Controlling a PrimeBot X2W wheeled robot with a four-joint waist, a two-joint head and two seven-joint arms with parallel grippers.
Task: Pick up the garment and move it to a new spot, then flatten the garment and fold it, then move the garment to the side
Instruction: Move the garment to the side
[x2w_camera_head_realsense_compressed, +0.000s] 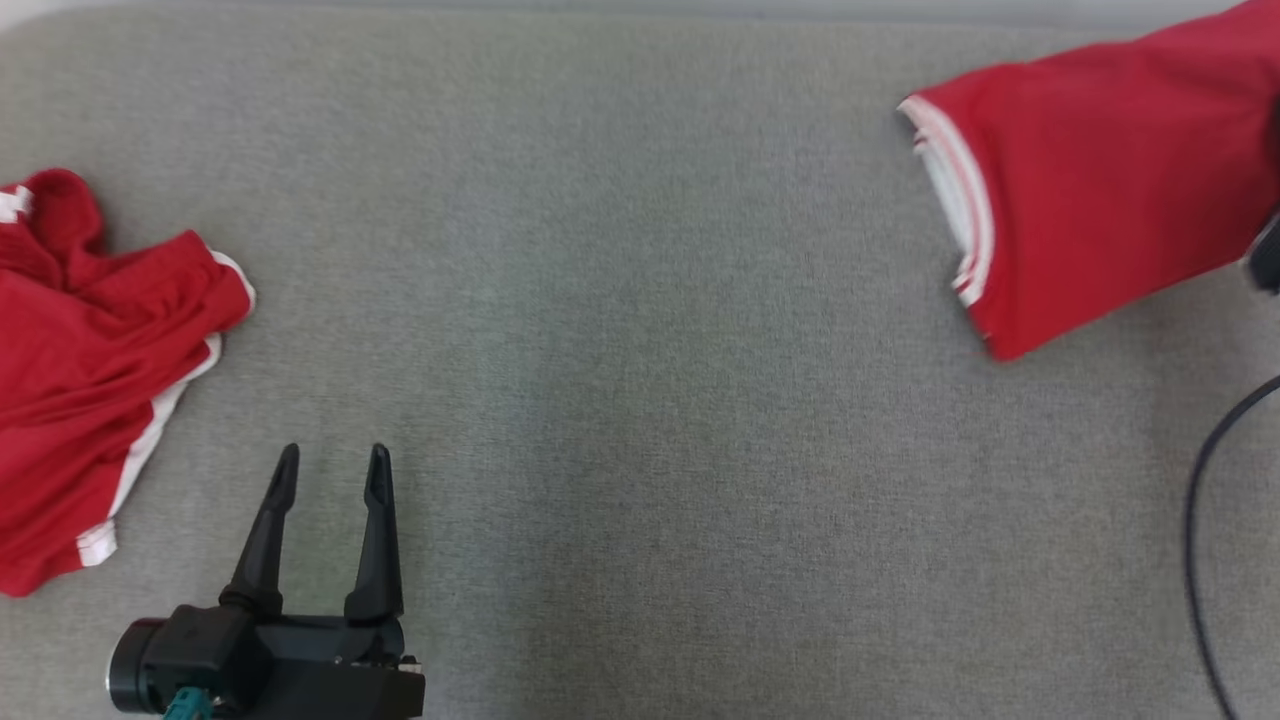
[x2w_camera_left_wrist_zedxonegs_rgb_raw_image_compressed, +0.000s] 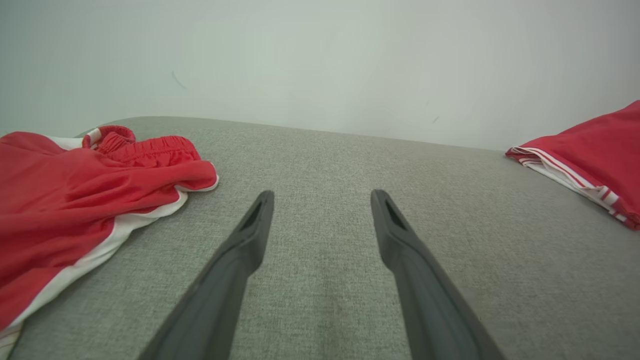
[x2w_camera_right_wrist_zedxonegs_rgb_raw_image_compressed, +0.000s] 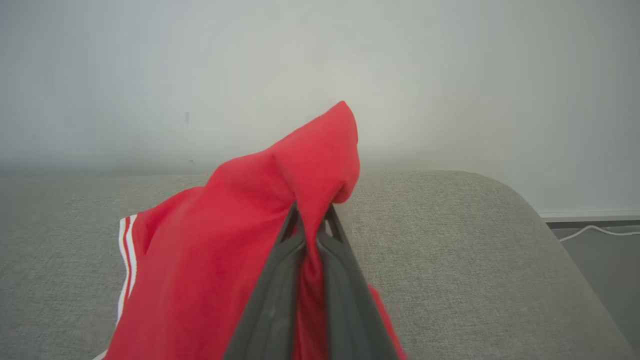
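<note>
Table (x2w_camera_head_realsense_compressed: 640, 400) with the grey fabric top is the big thing here, with a crumpled pile of red shorts (x2w_camera_head_realsense_compressed: 90, 380) on the table's left edge and the red garment (x2w_camera_head_realsense_compressed: 1100, 180) over the table's far right corner, white-striped hem facing the table's middle. Right gripper (x2w_camera_right_wrist_zedxonegs_rgb_raw_image_compressed: 312, 215) is pinching a bunched fold of that garment between pressed-together fingers, the left gripper (x2w_camera_head_realsense_compressed: 335, 460) hangs over the table's near left part just beside the shorts with fingers spread wide, and a thin dark cable (x2w_camera_head_realsense_compressed: 1200, 520) curves over the table's near right side.
</note>
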